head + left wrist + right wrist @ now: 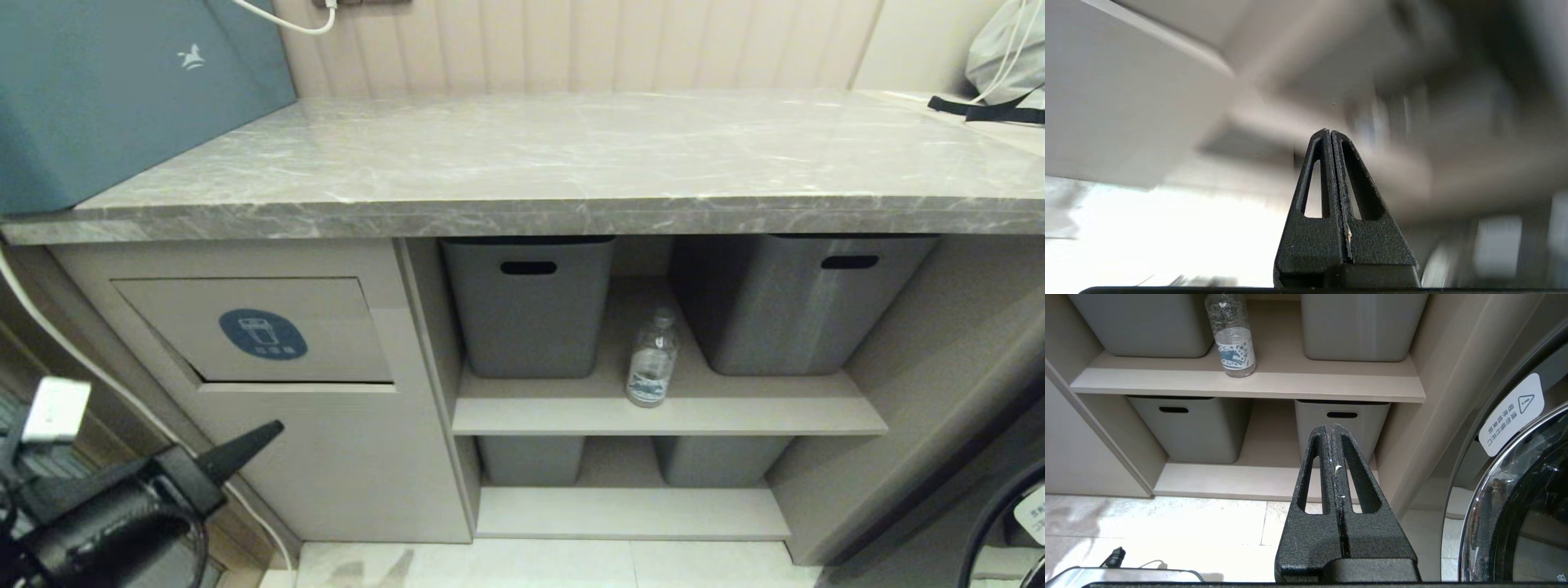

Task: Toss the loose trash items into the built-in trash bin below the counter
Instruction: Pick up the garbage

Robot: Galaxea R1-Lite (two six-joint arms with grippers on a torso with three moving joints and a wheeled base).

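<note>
Left tool is moving below and left of the bin flap, fingers pressed together and empty, apparently between trips. One water bottle is standing upright on the upper shelf, right of the flap and between two grey tubs, awaiting pickup. Right tool, likewise closed on nothing, is idling low short of the bottle, facing the shelves.

Clear bottle — upright, upper shelf
</note>
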